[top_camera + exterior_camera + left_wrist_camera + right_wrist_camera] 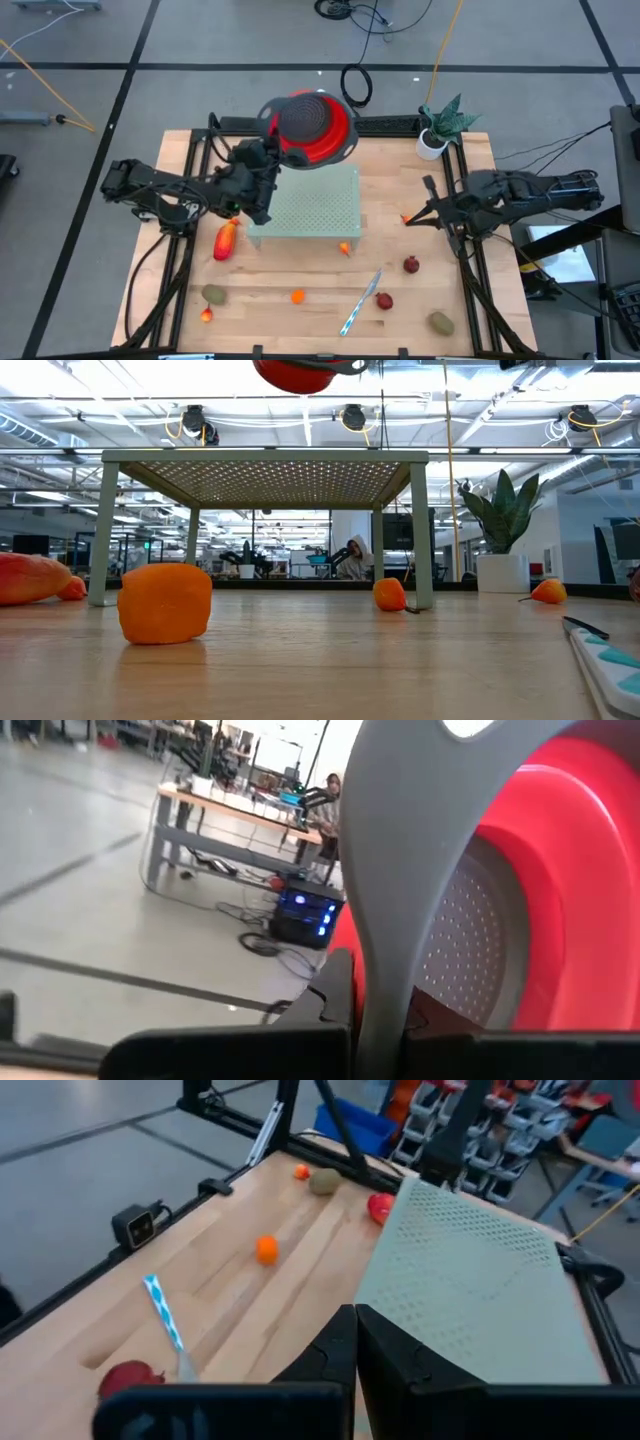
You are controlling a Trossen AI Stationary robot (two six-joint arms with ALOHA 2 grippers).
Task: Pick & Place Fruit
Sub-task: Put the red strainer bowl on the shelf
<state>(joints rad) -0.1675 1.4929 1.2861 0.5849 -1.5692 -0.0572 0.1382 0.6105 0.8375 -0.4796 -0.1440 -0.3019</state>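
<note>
My left gripper [266, 150] is shut on the red collapsible bowl [312, 126], held high over the far edge of the pale green perforated stand [310, 205]. In the low view the bowl's underside [295, 374] shows above the stand [268, 460]. Fruits lie on the wooden table: a long red-orange one [226, 240], an olive one [214, 294], an orange one [298, 296], a dark red one [411, 264], a red one [384, 300]. My right gripper [412, 217] is shut and holds nothing, at the stand's right, with a small orange fruit [405, 217] close by. My left gripper pinches the bowl's grey rim band [392, 970] between its two fingers [336, 992]; the band runs up from between them. The fingers come level from the table's left side. The bowl [570, 870] is lifted clear of the stand and the table.
A silver-and-blue knife [360, 302] lies near the front edge, with another olive fruit [440, 322] to its right and a small orange fruit [345, 248] by the stand's near right leg. A potted plant [437, 132] stands at the far right corner.
</note>
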